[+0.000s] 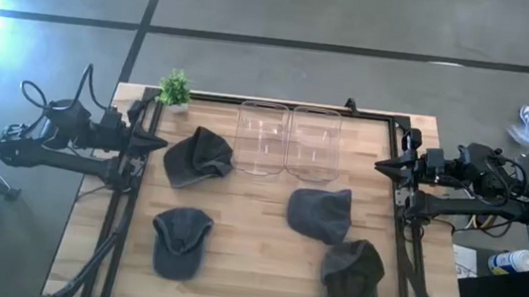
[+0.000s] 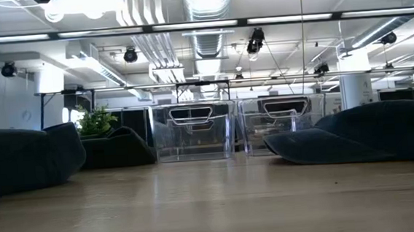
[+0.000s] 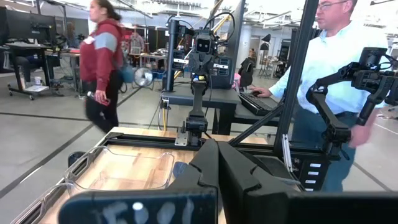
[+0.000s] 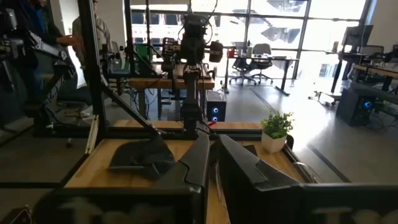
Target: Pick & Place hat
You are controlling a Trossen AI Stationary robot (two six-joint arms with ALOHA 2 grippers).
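Waiting: left claw (image 1: 157, 143) and right claw (image 1: 383, 166), pinched together, empty, at counter (image 1: 249, 287) side edges.
Hats (image 1: 319, 214): likely soft, light; pinch crown fabric.

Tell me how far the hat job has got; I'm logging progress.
Nothing looks done: both clear plastic bins sit empty, and all four dark caps lie on the wooden table. Left gripper and right gripper wait shut at the edges, holding nothing. Every placement remains.

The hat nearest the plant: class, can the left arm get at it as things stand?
Probably yes. That hat lies just beside the left gripper, with only bare table between them.
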